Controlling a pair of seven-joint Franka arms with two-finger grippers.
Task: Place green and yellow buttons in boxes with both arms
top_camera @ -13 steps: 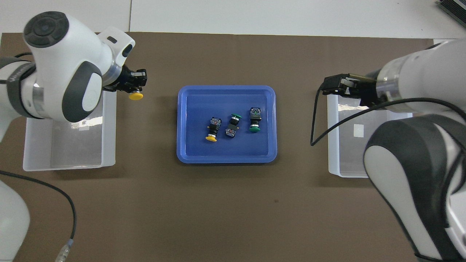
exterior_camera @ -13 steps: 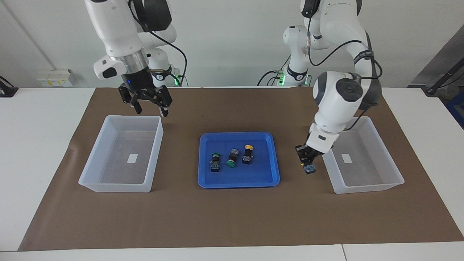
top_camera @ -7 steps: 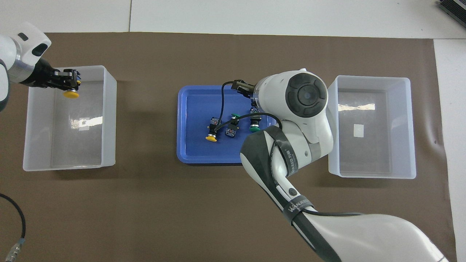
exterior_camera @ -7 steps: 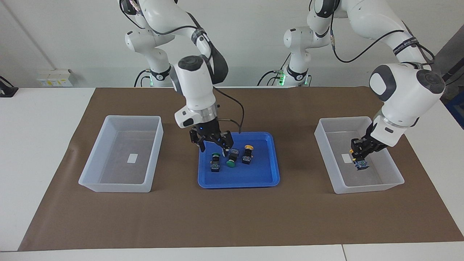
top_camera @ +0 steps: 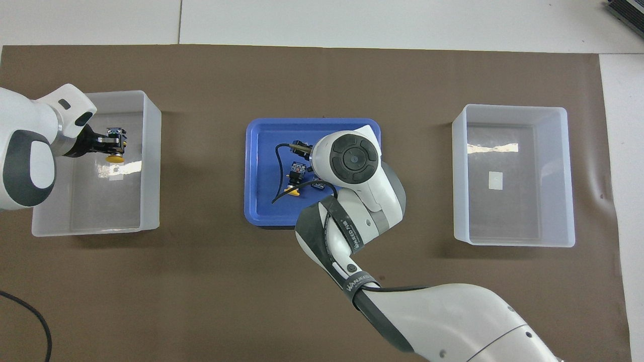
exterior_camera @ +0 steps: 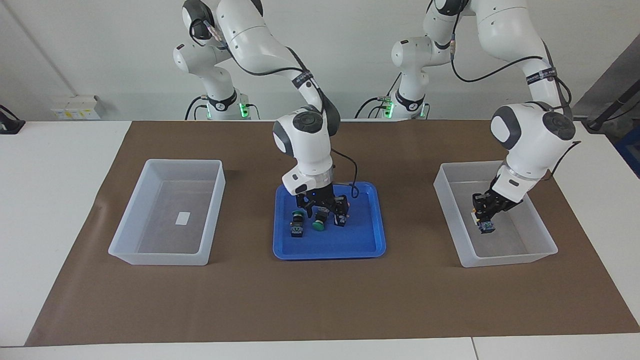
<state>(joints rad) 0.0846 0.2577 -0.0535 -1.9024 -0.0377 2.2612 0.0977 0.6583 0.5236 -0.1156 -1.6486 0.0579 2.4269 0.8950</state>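
My left gripper (exterior_camera: 484,219) is shut on a yellow button (top_camera: 115,158) and holds it low inside the box (exterior_camera: 446,199) at the left arm's end of the table; the button's blue end (exterior_camera: 486,228) points away from me. My right gripper (exterior_camera: 322,207) is open and down in the blue tray (exterior_camera: 352,245), over the middle of three buttons lying there. One green button (exterior_camera: 297,216) lies beside it, the middle one shows its green cap (exterior_camera: 318,226), and the other yellow button (top_camera: 292,190) is partly hidden by the gripper. The second box (exterior_camera: 167,215), at the right arm's end, holds only its label.
A brown mat (exterior_camera: 320,300) covers the white table under the tray and both boxes. In the overhead view the right arm (top_camera: 352,166) hides much of the tray (top_camera: 261,171). The box with the label (top_camera: 513,173) stands beside the tray.
My right gripper swung from over its box to the tray and came down onto the buttons. My left gripper carried the yellow button from beside its box into it and lowered it.
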